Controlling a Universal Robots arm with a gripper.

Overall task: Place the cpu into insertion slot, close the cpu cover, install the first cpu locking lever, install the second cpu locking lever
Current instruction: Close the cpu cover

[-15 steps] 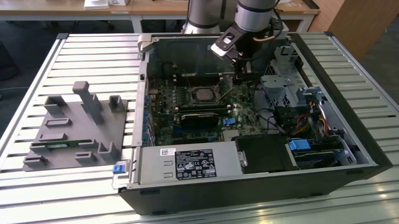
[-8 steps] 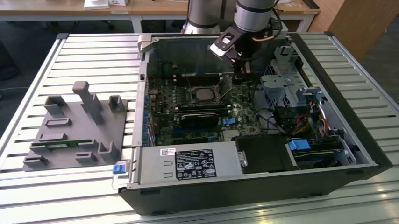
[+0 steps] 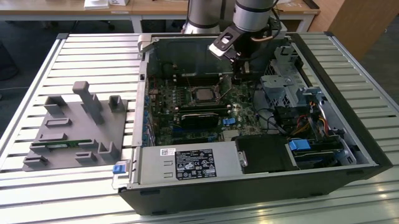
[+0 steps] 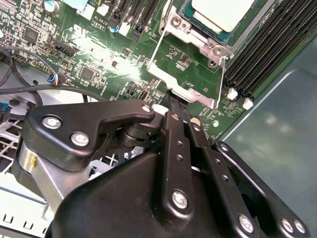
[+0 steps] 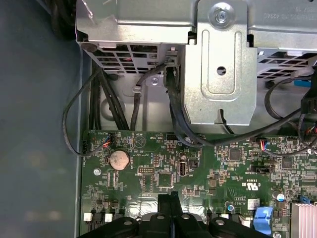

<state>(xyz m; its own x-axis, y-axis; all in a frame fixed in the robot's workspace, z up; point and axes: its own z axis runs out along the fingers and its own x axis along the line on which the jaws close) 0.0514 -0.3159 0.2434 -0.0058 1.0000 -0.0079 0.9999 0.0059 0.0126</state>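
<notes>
A grey fixture tray [image 3: 78, 128] lies beside the open computer case [image 3: 249, 191].

A pale slatted metal bench [image 3: 37, 196] stands on dark floor [image 3: 37, 29], a light wooden desk [image 3: 156, 7] behind it and a brown wooden cabinet [image 3: 365, 21] past its far corner on the exterior view's right.

White label [image 3: 194, 164], print unreadable

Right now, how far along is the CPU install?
Done: the cpu sits in the slot. In hand: the cover stands open beside it, with the shut tool at its free edge. Left: shutting the cover and both locking steps.
</notes>
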